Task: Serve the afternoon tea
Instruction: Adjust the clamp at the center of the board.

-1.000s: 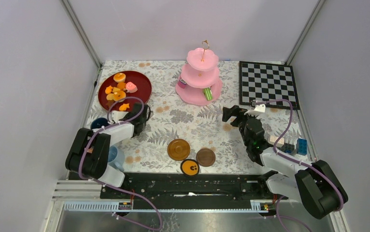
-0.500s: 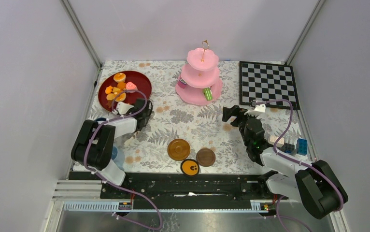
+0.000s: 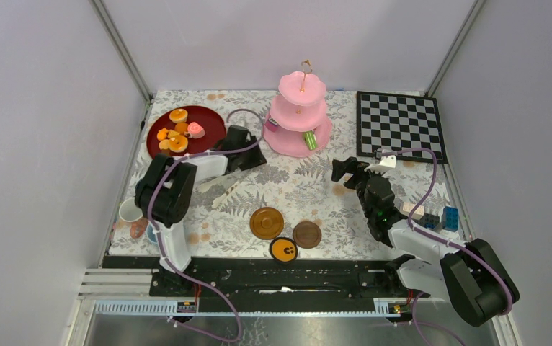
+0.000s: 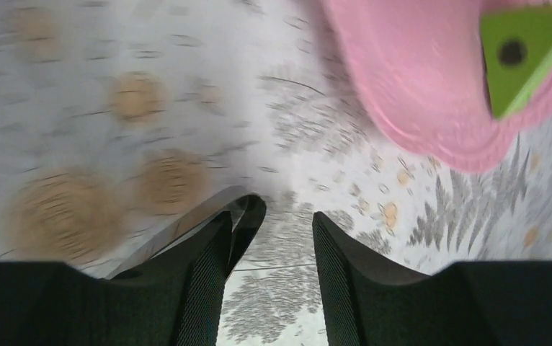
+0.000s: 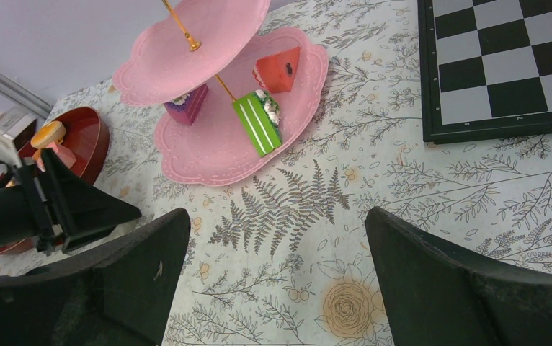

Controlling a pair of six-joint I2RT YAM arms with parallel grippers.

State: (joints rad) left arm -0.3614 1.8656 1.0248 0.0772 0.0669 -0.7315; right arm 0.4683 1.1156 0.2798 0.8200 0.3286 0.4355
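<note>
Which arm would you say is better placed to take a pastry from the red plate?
Left: the open left fingers are beside the red plate; the right fingers sit beyond the cake stand.

pink cake stand [image 5: 208, 155], green pastry [image 5: 257, 122], chessboard [image 5: 504, 65]

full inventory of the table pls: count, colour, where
cake stand: 1, pink, three tiers, back centre
pastries on stand: 3, green, purple, red
plate: 1, dark red, back left
pastries on plate: several, orange and pink
chessboard: 1, black-white, back right
saucers: 2, brown, front centre
orange disc: 1, black-rimmed, beside saucers
cup: 1 white visible, left edge
blocks: pile, blue-grey, right edge
left gripper: open, near stand
right gripper: open, facing stand
</note>
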